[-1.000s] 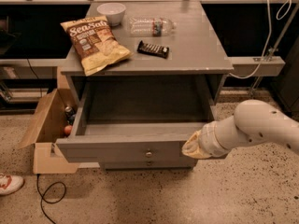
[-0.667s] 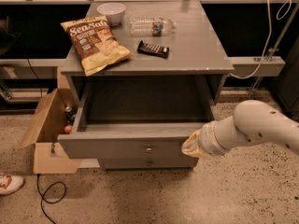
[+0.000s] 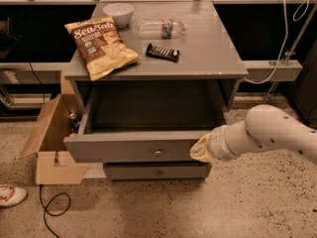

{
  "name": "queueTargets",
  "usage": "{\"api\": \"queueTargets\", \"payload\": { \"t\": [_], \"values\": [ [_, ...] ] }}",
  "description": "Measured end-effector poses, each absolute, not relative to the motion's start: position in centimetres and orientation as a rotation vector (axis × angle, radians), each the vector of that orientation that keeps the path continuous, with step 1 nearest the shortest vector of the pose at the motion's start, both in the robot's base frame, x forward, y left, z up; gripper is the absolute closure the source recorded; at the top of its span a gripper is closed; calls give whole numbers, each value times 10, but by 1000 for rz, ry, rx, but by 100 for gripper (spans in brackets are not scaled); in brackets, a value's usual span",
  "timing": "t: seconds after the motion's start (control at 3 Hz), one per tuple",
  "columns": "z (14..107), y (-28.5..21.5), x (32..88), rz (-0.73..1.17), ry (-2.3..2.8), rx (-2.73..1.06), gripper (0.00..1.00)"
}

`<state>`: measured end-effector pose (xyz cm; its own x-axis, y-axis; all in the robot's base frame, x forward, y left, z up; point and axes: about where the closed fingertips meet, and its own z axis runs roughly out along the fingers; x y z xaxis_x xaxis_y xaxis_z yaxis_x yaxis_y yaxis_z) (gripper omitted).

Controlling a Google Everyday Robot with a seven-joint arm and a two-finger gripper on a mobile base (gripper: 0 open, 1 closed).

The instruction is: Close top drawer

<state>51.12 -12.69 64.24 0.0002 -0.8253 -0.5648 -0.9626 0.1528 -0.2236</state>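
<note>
**gearhead:** ok so where's the top drawer (image 3: 124, 150) at?

**mossy:** Pulled well out of the grey cabinet. It's a flat-sided painted wood box with a wide front and a small round metal knob (image 3: 158, 152) dead centre. A shallower lower drawer (image 3: 158, 171) sits shut right under it.

**gearhead:** and the gripper (image 3: 200, 150)?

**mossy:** It's the yellowish tip on a smooth, rounded white arm (image 3: 267, 133), right up against the right end of the drawer front. Honestly can't tell if it's open or closed.

**gearhead:** stuff on the counter (image 3: 218, 53)?

**mossy:** There's a crinkly Sea Salt chip bag (image 3: 101, 46) hanging over the front left edge and a round white bowl (image 3: 118, 13) at the back. A clear plastic bottle (image 3: 161, 28) lies on its side beside the bowl, with a dark wrapped candy bar (image 3: 162, 52) near the middle. An open cardboard box (image 3: 49, 152) sits on the speckled floor, left of the cabinet.
</note>
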Motion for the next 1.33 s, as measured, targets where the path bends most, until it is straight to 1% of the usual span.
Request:
{"api": "queueTargets", "payload": {
  "t": [0.33,0.67,1.0,1.33],
  "values": [
    [630,-135,529,217,1814,-1766,100],
    [626,-138,535,191,1806,-1777,100],
    [620,-147,567,107,1786,-1768,100],
    [620,-147,565,106,1786,-1767,100]
  ]
}}
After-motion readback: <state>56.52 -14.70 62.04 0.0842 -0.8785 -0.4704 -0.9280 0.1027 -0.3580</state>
